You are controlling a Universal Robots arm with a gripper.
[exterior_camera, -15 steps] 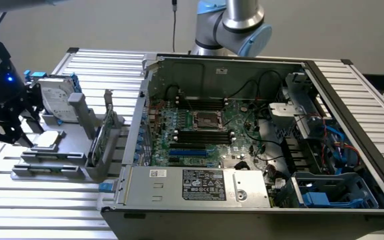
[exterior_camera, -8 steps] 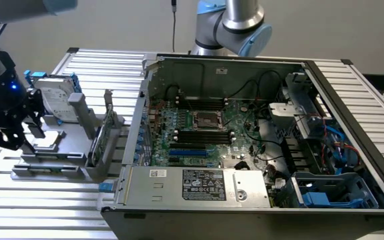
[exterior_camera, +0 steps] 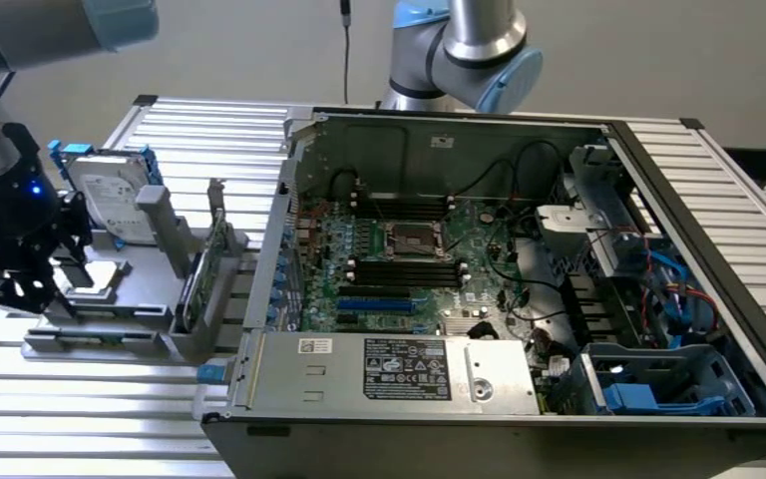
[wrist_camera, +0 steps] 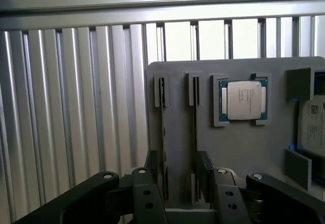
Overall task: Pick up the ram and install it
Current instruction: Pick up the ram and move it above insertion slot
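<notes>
Fingers (wrist_camera: 152, 167) of my gripper (wrist_camera: 179, 167) stand apart, empty, over the gray holder (wrist_camera: 238, 148) in the wrist view; the exterior view shows the ram (exterior_camera: 198, 289) upright there.

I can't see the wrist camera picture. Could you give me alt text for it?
The robot's black gripper, jaws open, hangs over a grey holder plate with two narrow slots, the jaws standing either side of both. The plate, on a ribbed metal table, also holds a square processor chip in a pocket beside the slots.
</notes>
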